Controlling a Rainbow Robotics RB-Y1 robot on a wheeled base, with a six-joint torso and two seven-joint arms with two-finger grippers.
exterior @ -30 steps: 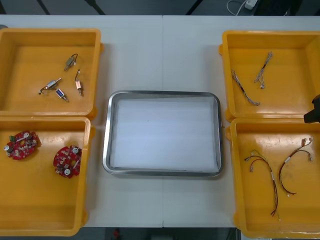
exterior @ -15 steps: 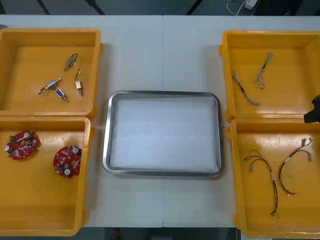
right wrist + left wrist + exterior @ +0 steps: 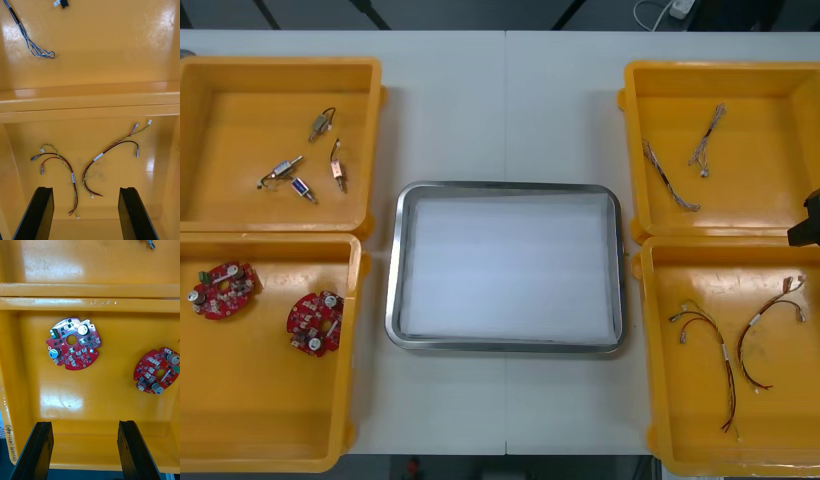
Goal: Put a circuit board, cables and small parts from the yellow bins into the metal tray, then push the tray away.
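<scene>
Circuit boards [image 3: 73, 344] under the spread left jaws, red and yellow cables [image 3: 98, 156] under the spread right jaws.

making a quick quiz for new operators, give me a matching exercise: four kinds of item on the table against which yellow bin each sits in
Things
1. round red circuit boards
2. small metal parts
3. twisted blue and white cable
4. red and yellow cables

Places
a. far right yellow bin
b. near left yellow bin
c. near right yellow bin
d. far left yellow bin

Pairs: 1-b, 2-d, 3-a, 4-c

The left tool hangs open over bin b, and the right tool hangs open over bin c.
</scene>
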